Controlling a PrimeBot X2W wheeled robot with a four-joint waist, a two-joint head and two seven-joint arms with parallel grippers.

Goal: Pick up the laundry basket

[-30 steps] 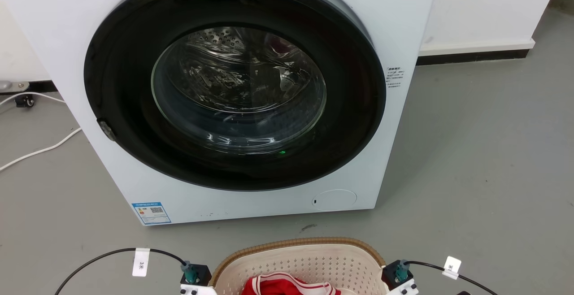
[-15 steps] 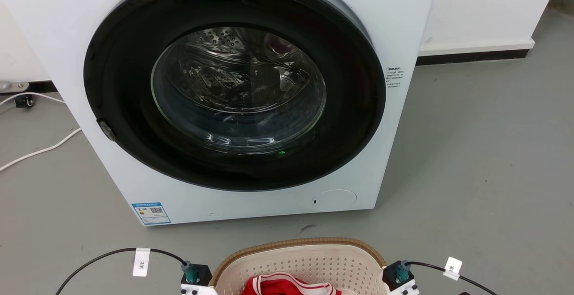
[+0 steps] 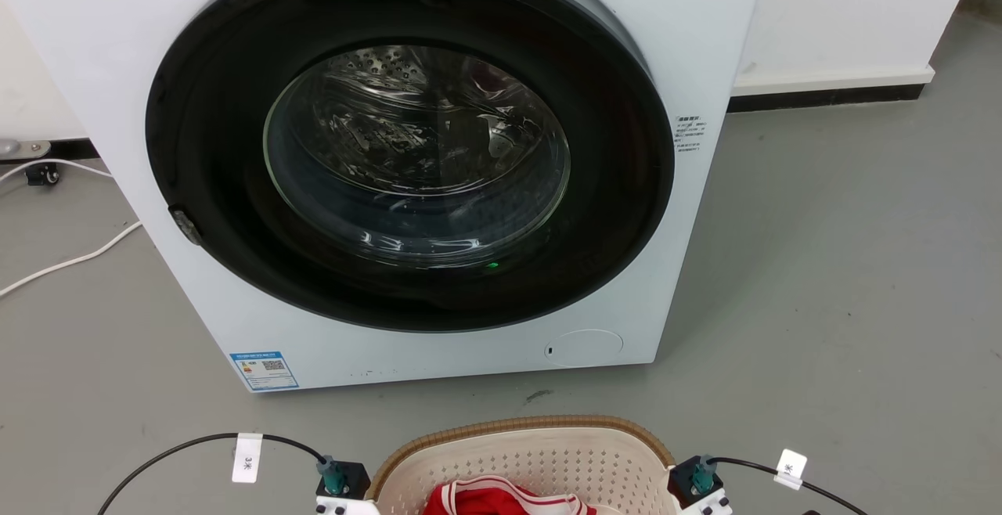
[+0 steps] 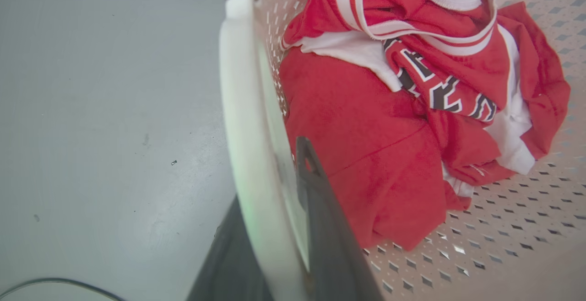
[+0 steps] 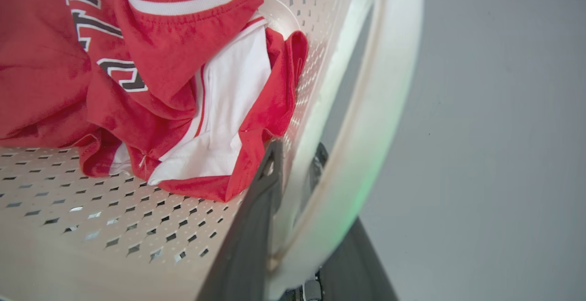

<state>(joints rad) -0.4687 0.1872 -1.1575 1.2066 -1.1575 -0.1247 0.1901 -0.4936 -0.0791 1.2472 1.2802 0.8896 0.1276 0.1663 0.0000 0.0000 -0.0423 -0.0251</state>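
Grey floor [image 3: 822,264] is carrying one washing machine [image 3: 704,45] and one laundry basket [image 3: 548,456]. Wrist views are showing left gripper [image 4: 270,177] and right gripper [image 5: 297,154] each clamping one of its two handles [image 4: 238,86].

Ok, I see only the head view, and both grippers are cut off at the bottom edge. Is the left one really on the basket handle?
Observer: Yes. The left gripper straddles the left handle: one finger inside the basket, one outside, and the handle fills the gap.
Operator: And the right one?
Observer: The same. The right gripper is closed over the right handle, with one finger on each side of it.
Operator: Is the cloth caught under a finger?
Observer: It seems not. The jersey lies beside the inner fingers, not between them and the handles.
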